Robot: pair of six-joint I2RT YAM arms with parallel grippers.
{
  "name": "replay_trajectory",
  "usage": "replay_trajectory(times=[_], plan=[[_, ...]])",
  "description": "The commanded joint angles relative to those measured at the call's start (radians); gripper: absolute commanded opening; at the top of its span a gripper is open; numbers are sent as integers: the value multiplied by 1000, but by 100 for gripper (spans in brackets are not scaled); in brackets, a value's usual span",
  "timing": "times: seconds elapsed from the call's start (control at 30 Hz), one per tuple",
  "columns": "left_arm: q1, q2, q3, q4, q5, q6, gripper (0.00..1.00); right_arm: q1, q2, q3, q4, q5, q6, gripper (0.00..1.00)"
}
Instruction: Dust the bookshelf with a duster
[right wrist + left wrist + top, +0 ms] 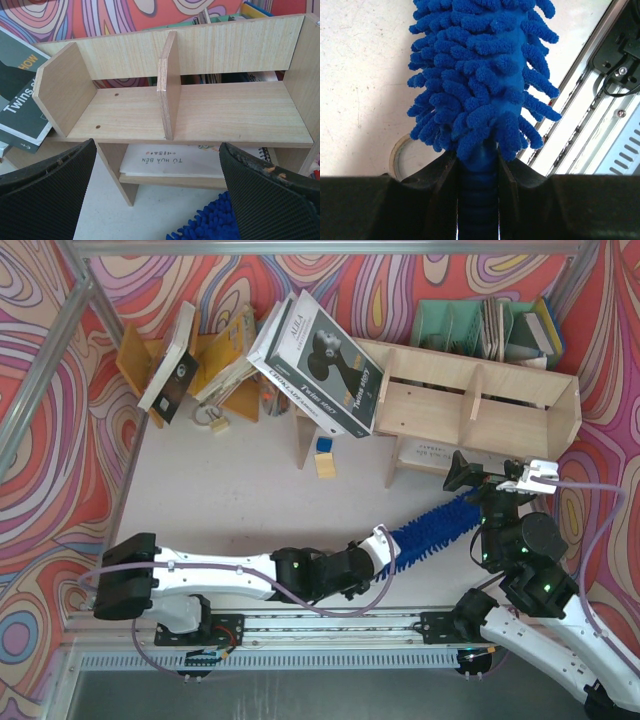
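Note:
The blue fluffy duster (435, 525) lies slanted low over the table, its tip pointing toward the lower right of the pale plywood bookshelf (470, 405). My left gripper (381, 550) is shut on its dark blue ribbed handle (477, 200), and the bristled head (480, 75) fills the left wrist view. My right gripper (468, 476) hovers in front of the bookshelf (200, 110), open and holding nothing. Through the gap of the right gripper (156, 150) I see the shelf's divider and lower tier. The duster's tip (205, 227) shows at the bottom of that view.
Large books (320, 365) lean on the bookshelf's left end. A green file organizer (470, 325) stands behind it and an orange-yellow book rack (215, 365) at back left. A white booklet (180, 160) lies on the lower tier. A tape roll (407, 157) sits under the duster, near the metal rail (600, 115).

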Motion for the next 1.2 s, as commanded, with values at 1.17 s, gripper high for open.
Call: replay_trajectory(times=[1.17], plan=[[6,-273,-37,-225,-55,-21,0,2,12,-1,-4,7,15,99]])
